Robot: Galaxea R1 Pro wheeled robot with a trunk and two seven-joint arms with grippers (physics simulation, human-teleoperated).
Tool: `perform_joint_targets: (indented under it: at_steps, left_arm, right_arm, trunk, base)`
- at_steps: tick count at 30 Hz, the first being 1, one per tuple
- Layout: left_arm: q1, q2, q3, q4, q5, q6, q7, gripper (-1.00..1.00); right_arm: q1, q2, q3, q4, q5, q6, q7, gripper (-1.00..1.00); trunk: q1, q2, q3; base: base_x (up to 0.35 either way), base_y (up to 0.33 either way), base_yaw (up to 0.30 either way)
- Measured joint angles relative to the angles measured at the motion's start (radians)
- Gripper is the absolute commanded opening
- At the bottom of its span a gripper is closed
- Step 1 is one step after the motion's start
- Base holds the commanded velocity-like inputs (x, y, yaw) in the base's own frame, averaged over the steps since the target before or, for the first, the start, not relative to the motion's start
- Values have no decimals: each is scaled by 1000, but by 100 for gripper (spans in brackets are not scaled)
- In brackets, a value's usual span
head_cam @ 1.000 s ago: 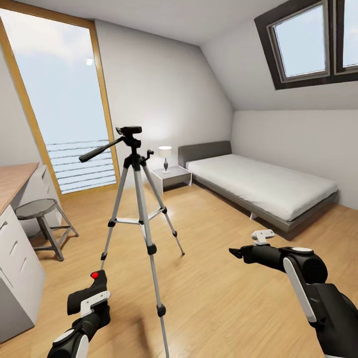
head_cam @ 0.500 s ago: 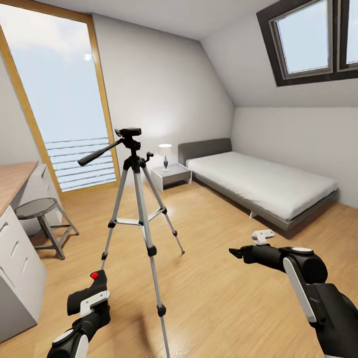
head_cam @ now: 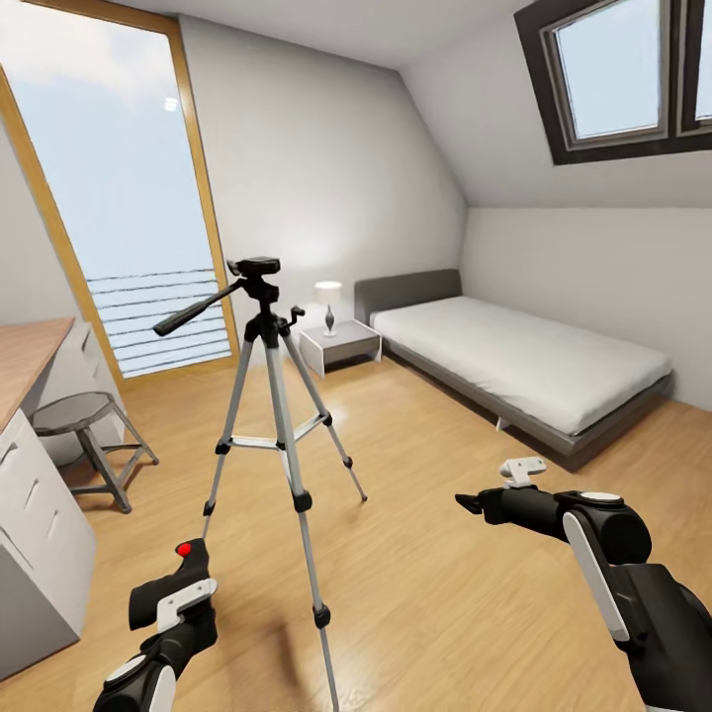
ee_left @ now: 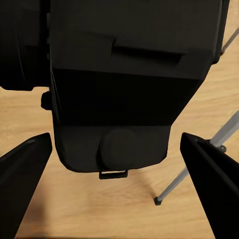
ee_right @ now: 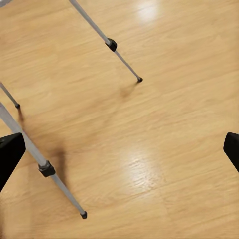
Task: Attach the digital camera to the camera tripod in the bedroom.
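Bedroom floor of light wood [head_cam: 445, 593] stretched ahead of me, and the camera tripod [head_cam: 272, 415] stood on it just in front, its three silver legs spread and its black head at the top with the long pan handle pointing toward my left. The mounting plate on that head was bare. Behind it rose the tall wood-framed window [head_cam: 109, 198]; a grey bed [head_cam: 514, 366] lay along the far right wall under the sloped ceiling, with a small nightstand [head_cam: 341, 346] and a white lamp [head_cam: 328, 297] beside its headboard. At my far left stood the wood-topped desk [head_cam: 25, 361] and a round grey stool [head_cam: 84, 435].

My left gripper [head_cam: 163, 603] was low, near the foot of the nearest tripod leg, and clamped on the digital camera [head_cam: 178, 583], whose red button showed on top. In the left wrist view the black body of the digital camera [ee_left: 129, 84] sat between my two fingers [ee_left: 22, 179], which stood either side of it, with a tripod leg [ee_left: 199, 164] slanting over the floor beyond.

My right gripper [head_cam: 473, 504] was held out at mid-height, well to the right of the tripod and touching nothing. In the right wrist view its dark fingertips [ee_right: 10, 154] sat wide apart at the frame's edges, with nothing between them but floor and the tripod's lower legs [ee_right: 107, 40].
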Motion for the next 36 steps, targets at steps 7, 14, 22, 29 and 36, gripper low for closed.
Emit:
perform_joint_targets:
  at_steps: [7,14,22,29,36]
  left_arm:
    - [3,1,-2,0,2,-3,9,-100]
    - [13,2,-6,2,1,-24,7,-100]
    - [16,2,-7,4,2,-36,4,-100]
    - [17,2,-8,5,2,-37,1,-100]
    - [17,2,-10,5,2,-37,-3,-100]
  right_arm:
    - [1,-1,1,0,-1,0,1,100]
    - [4,-1,4,0,0,0,3,100]
    - [10,-2,5,2,0,-49,2,100]
    - [11,0,2,1,-1,-56,2,100]
    - [12,4,2,0,-1,-57,1,100]
  trunk:
    - [0,0,-7]
    - [0,0,-9]
    - [0,0,-9]
    - [0,0,-9]
    - [0,0,-9]
  base:
    - [0,0,0]
    - [-84,-76,0]
    - [-261,-153,0]
    - [-307,-157,-4]
    - [-319,-157,-118]
